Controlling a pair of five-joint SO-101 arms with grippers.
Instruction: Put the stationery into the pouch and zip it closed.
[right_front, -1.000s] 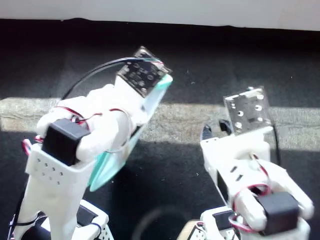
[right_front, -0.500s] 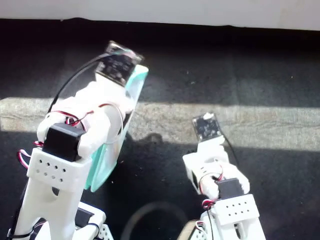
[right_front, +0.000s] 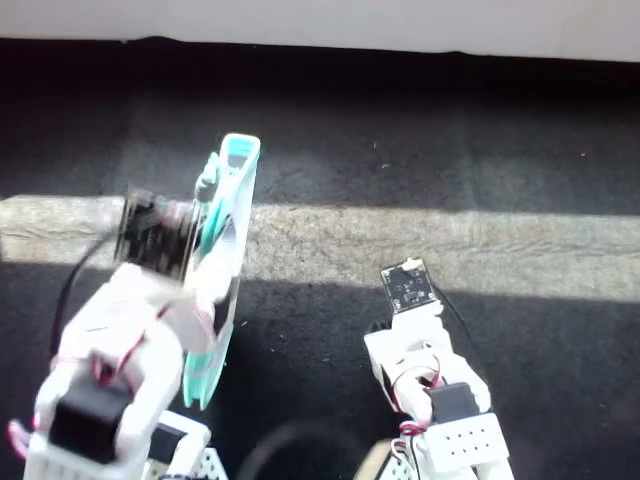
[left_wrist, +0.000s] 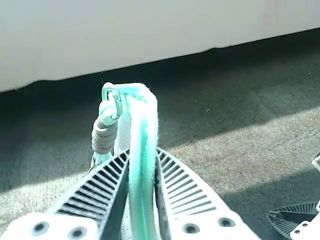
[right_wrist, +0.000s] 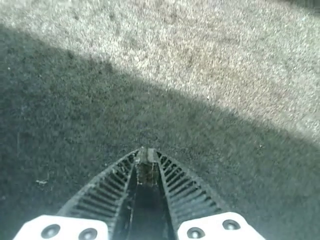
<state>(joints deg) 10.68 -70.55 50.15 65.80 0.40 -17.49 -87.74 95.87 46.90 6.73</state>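
High view: the pouch (right_front: 225, 250) stands edge-on at about 9 o'clock from the middle. It is raised off the dark mat (right_front: 500, 130), with one narrow end toward 12 o'clock and the other toward 6 o'clock.
Left gripper: the left gripper (left_wrist: 141, 152) is clamped on the pouch (left_wrist: 142, 130). Both ribbed jaws press the thin teal body flat between them.
Zip pull: the zip pull (left_wrist: 106, 127), a grey cord-wrapped tab, hangs at the pouch's 12 o'clock end, beyond the jaws and just beside the fabric.
Why held so: the hold is partway along the body, which leaves the zip end free. This looks meant to steady the pouch so the pull can be worked or checked.
Zip state: the slider sits at the far end, but I cannot tell whether that end is open or closed.
Right gripper: the right gripper (right_wrist: 146, 155) has its jaws drawn together, with nothing that I can make out between them.
Right arm: the right arm (right_front: 430, 370) sits at about 5 o'clock over the mat, well apart from the pouch and apparently parked out of the way.
Stationery: the pouch's edge gives no sign of whether the stationery is inside.
Sunlit strip: the sunlit strip (right_front: 500, 245) crosses the mat from 9 to 3 o'clock.
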